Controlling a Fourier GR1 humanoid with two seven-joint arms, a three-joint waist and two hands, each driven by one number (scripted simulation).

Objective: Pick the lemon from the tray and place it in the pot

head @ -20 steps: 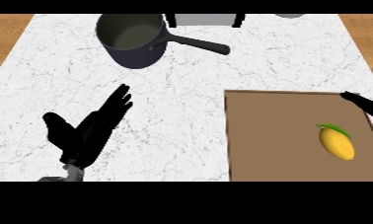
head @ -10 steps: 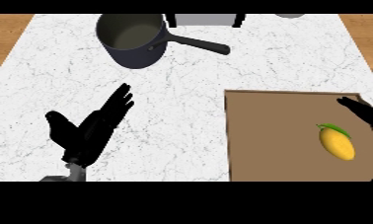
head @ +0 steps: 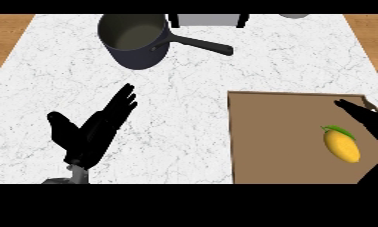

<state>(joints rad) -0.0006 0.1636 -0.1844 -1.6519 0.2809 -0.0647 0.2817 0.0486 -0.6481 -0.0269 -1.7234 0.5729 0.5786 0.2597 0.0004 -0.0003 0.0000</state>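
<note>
Right hand [head: 359, 116] advanced, above lemon [head: 342, 145].

Grey box [head: 207, 19], grey round object [head: 294, 15], far edge.

No text, label, brand, number or sign can be read anywhere in the head view. The dark round metal pot [head: 136, 38] with its long black handle bears no marking, the flat brown tray [head: 284, 141] is plain, the yellow lemon [head: 342, 145] carries no sticker, and the white marble table [head: 184, 101] shows only grey veining.
</note>
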